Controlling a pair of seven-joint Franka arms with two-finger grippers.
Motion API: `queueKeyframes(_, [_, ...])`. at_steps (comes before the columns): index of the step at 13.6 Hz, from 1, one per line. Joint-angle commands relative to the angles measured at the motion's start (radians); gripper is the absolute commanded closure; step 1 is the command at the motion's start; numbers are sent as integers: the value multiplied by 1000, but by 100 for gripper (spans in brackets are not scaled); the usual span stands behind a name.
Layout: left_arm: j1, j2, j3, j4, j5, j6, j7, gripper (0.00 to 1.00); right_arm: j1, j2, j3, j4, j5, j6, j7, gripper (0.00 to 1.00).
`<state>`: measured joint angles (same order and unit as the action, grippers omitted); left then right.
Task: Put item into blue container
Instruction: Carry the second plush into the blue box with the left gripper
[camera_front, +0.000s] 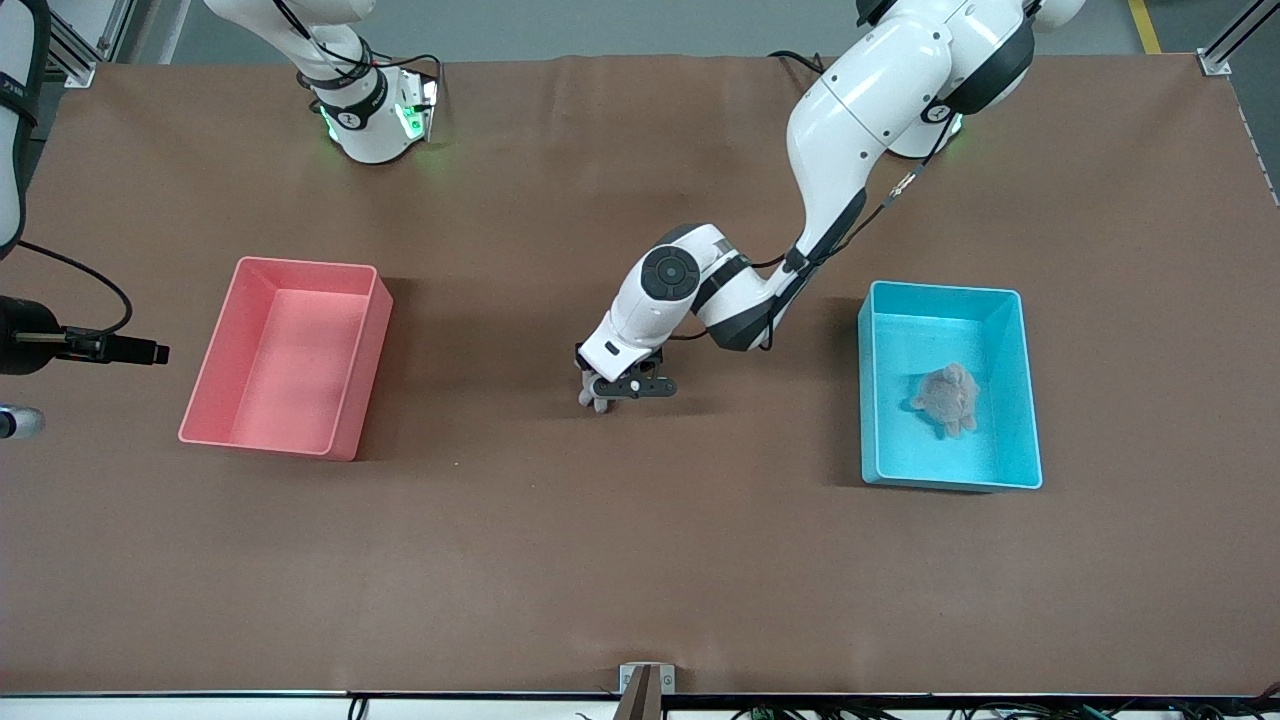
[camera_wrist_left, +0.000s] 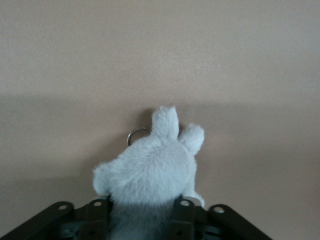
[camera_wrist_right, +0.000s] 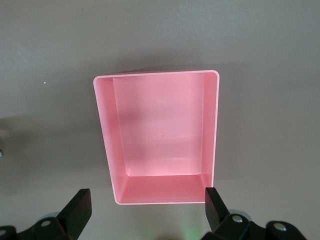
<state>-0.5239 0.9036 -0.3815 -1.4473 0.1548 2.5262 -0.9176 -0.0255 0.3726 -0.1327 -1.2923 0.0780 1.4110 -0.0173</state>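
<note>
The left hand is down at the middle of the brown worktop, its fingers closed on a pale grey plush toy with a metal ring. The blue container sits toward the left arm's end, a darker plush inside. The right hand hangs wide open and empty over the pink bin

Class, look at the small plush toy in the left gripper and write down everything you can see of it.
The plush toy is pale grey-white and fluffy, with two upright ears and a small metal ring beside them. It sits low at the brown table, between the pink bin and the blue container, with the left gripper closed on its lower body.
</note>
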Motion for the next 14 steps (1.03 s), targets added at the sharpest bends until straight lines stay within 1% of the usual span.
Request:
queueKeyframes(1, [2, -35, 12, 4, 12, -70, -6, 76, -7, -44, 12, -1, 11, -17, 2, 0])
queueKeyframes(4, [42, -158, 4, 2, 14, -275, 14, 75, 4, -60, 10, -1, -4, -27, 0, 0])
queueKeyframes(5, [63, -214, 1, -1, 8, -379, 52, 75, 6, -90, 12, -2, -13, -38, 0, 0])
queueKeyframes(6, [88, -267, 0, -10, -6, -458, 100, 76, 6, -110, 13, -11, -15, -41, 0, 0])
queueKeyframes(7, [132, -331, -13, -39, -32, -521, 158, 76, 6, -122, 12, -13, -17, -53, -7, 0])
queueKeyframes(8, [189, -386, -29, -71, -55, -564, 222, 77, 1, -139, 10, -15, -17, -63, -9, 0])
queueKeyframes(10, [301, -503, -63, -166, -58, -636, 366, 77, -8, -144, 8, -12, -12, -83, -7, 0])
queueKeyframes(12, [417, -616, -66, -289, -58, -649, 555, 79, 1, -146, 12, -7, -17, -84, -4, 0])
queueKeyframes(13, [467, -652, -65, -341, -58, -649, 645, 79, 4, -174, 15, -10, -15, -86, -7, 0])
queueKeyframes(14, [516, -669, -65, -372, -58, -647, 711, 79, 7, -193, 15, -18, -15, -92, -7, 0])
